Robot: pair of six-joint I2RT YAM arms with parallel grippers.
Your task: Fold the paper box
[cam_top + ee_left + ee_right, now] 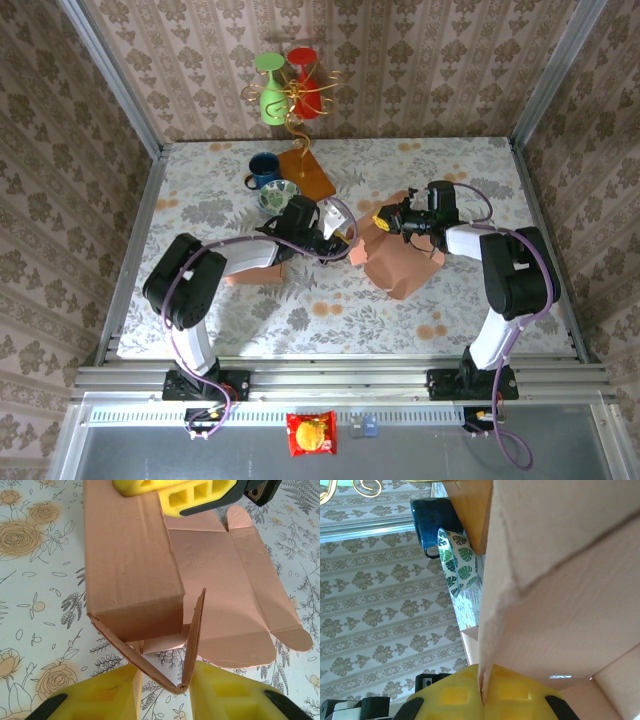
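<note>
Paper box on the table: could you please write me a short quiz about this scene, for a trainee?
1. True or false: the right gripper is shut on an edge of the paper box.
2. What stands beside the blue mug? A) a leaf-patterned bowl B) a bottle C) a spoon
3. Which gripper has a bent flap between its fingers?
Key: 1 true; 2 A; 3 the left gripper.
</note>
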